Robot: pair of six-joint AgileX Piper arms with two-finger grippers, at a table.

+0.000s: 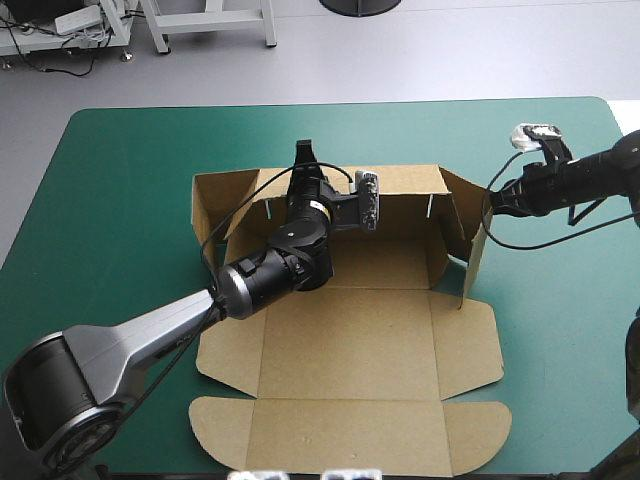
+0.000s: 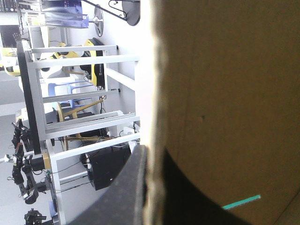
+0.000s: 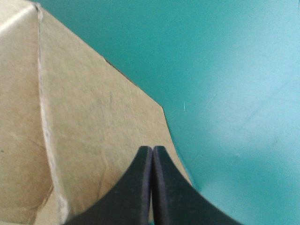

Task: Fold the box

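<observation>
Your L gripper [image 2: 149,154] pinches the back wall of the box [image 1: 345,330], board edge btwn its fingers [image 2: 124,192]. Box sits mid-table on teal-green cover [image 1: 120,200], lid flat. R gripper [image 3: 152,149] closed tight, empty, at right corner flap.

The high camera looks forward and down over the whole surface [image 1: 110,200]. The left wrist camera, turned sideways, crowds the box [image 2: 225,93] at the left hand [image 2: 151,157]. The right wrist camera stares closely down at that box ahead of the right hand [image 3: 152,151].

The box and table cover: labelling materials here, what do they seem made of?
The box: brown board, probably cardboard, matt, with creased fold lines and rough cut edges. The cover: teal-green, smooth, matt; fabric or rubbery mat, cannot tell.
</observation>
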